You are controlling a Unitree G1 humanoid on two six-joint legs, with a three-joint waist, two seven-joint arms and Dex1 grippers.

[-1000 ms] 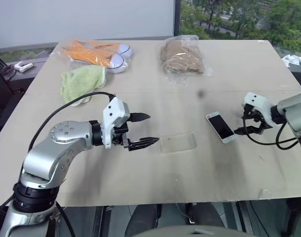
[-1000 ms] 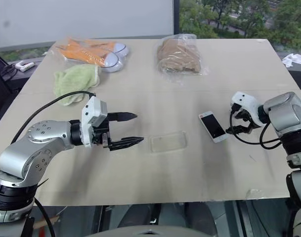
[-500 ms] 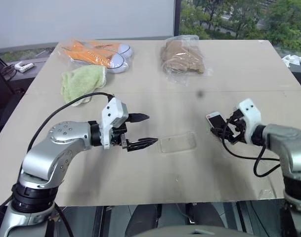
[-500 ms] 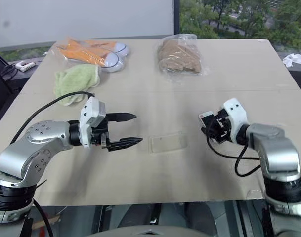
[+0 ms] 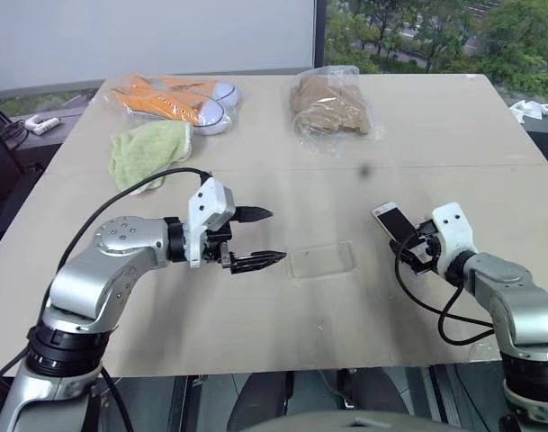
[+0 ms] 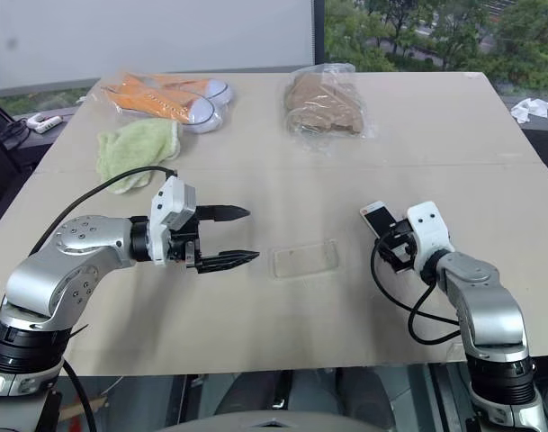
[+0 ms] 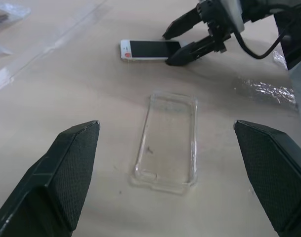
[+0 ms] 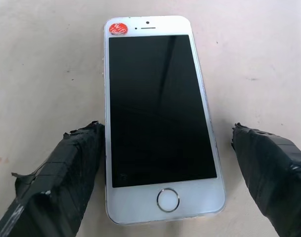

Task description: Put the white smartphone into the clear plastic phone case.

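The white smartphone lies screen up on the tan table, with a red sticker at its far end and the round home button at the near end. My right gripper is open and low over that near end, one finger on each side of the phone. To the phone's left, the clear plastic phone case lies flat and empty. Left of the case, my left gripper hovers open, pointing at it with nothing held.
At the table's far side lie orange-and-white shoes in a bag, a green cloth and a brown item in a clear bag. Small white objects sit beyond the right edge.
My right gripper swung in from the phone's right side and turned, and now straddles the phone's near end. The left arm, phone and case stayed put.
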